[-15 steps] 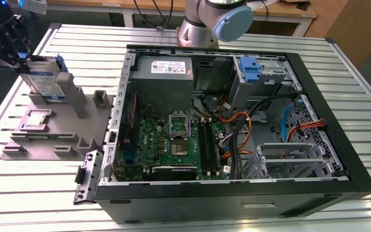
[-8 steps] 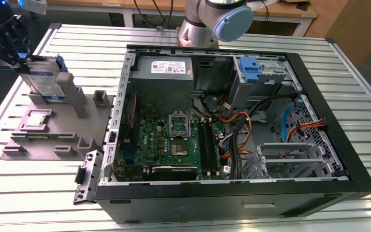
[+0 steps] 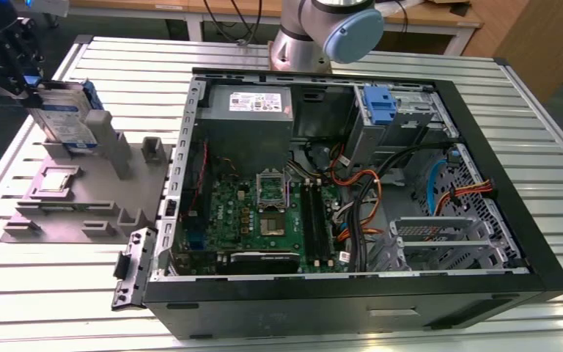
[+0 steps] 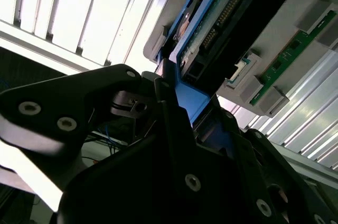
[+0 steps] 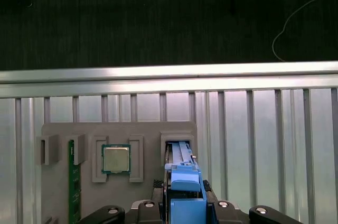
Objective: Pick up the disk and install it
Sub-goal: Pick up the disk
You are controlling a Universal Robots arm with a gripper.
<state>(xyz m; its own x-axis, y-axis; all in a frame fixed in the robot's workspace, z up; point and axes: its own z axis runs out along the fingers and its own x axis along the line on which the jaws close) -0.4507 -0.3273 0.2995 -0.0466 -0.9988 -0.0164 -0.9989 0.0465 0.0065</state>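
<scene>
A slatted metal table (image 3: pixel 56 293) carries everything. On it, toward the exterior view's right, lies an open black case (image 3: pixel 311 312) with its side off, showing a green board (image 3: pixel 252 213) on its floor, a grey box (image 3: pixel 252 110) with a white sticker in a far corner, and a blue bracket (image 3: pixel 380 103) standing upright beside that box. The arm (image 3: pixel 336 29) has its base just behind the case.

On the exterior view's left, just beside the case, sits a grey holder (image 3: pixel 76 202) with slots and pockets; in the first wrist view it (image 5: pixel 116 129) lies against the table's edge.

The disk (image 3: pixel 67 121) stands upright on its edge at the holder's far end, well apart from the case, label side facing the exterior camera and blue frame along its edges. In the first wrist view the disk (image 5: pixel 183 184) rises out of a slot in the holder; whether its lower edge rests in that slot I cannot tell. In the second wrist view the disk (image 4: pixel 232 12) shows its connector end.

The gripper (image 3: pixel 35 88) is at the disk's top. In both wrist views the gripper (image 4: pixel 177 94) (image 5: pixel 182 205) has its black fingers pressed against either side of the blue frame, clamping the disk.

A square chip (image 3: pixel 56 180) (image 5: pixel 116 159) sits in a holder pocket near the disk, and a green memory stick (image 5: pixel 72 182) stands in a slot beyond it.
</scene>
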